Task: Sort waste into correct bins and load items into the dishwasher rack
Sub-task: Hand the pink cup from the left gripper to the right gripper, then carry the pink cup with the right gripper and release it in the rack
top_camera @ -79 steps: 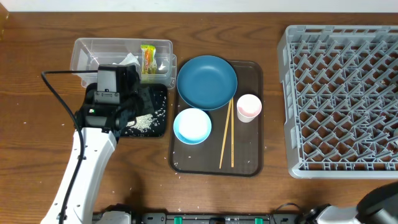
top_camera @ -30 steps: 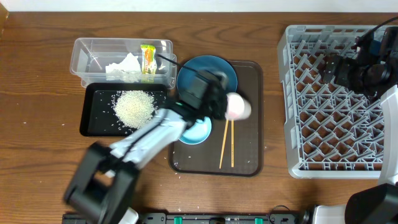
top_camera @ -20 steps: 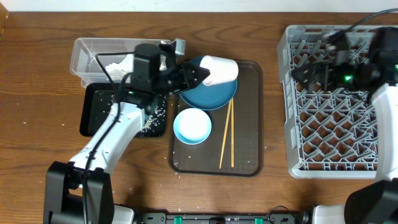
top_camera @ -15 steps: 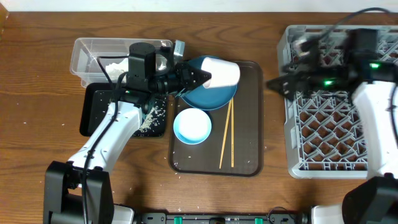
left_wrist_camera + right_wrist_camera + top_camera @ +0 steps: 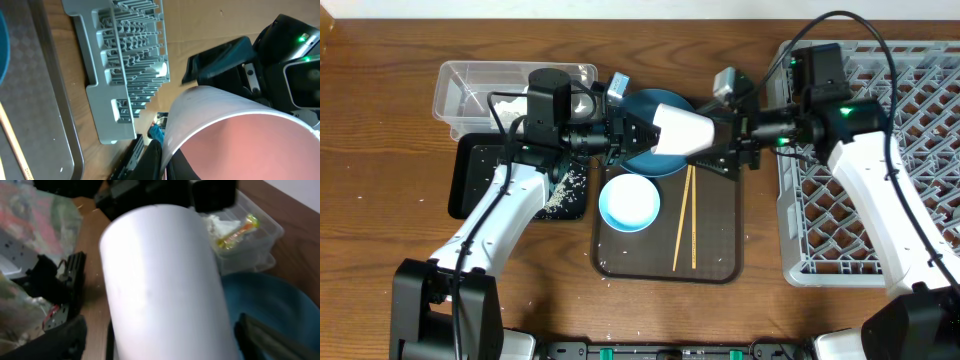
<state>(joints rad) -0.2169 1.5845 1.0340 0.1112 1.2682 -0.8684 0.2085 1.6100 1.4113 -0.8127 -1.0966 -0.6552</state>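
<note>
The grey dishwasher rack [image 5: 810, 230] filled the right side of the overhead frame, with no dishes visible on its pegs. At centre lay the brown serving tray [image 5: 720, 240], carrying the dark blue plate [image 5: 655, 166] at its upper end, the light blue bowl [image 5: 629, 202] below that and the wooden chopsticks [image 5: 684, 225] to the bowl's right. In the upper left sat the clear tub [image 5: 470, 85], and just below it the black tray [image 5: 470, 190] with scattered rice [image 5: 560, 190].

The white cup [image 5: 682, 130] hung on its side above the plate, between the two arms. The left gripper [image 5: 645, 133] pinched it at the rim, its pink inside facing that wrist camera. The right gripper [image 5: 728, 130] had its fingers spread either side of the cup's closed end; whether they touched it could not be told.

The cup looked light, stiff and smooth-walled, so probably slippery and likely to chip if dropped. The safest hold seemed to be across the round body near the base, made firm before the rim grip let go.
</note>
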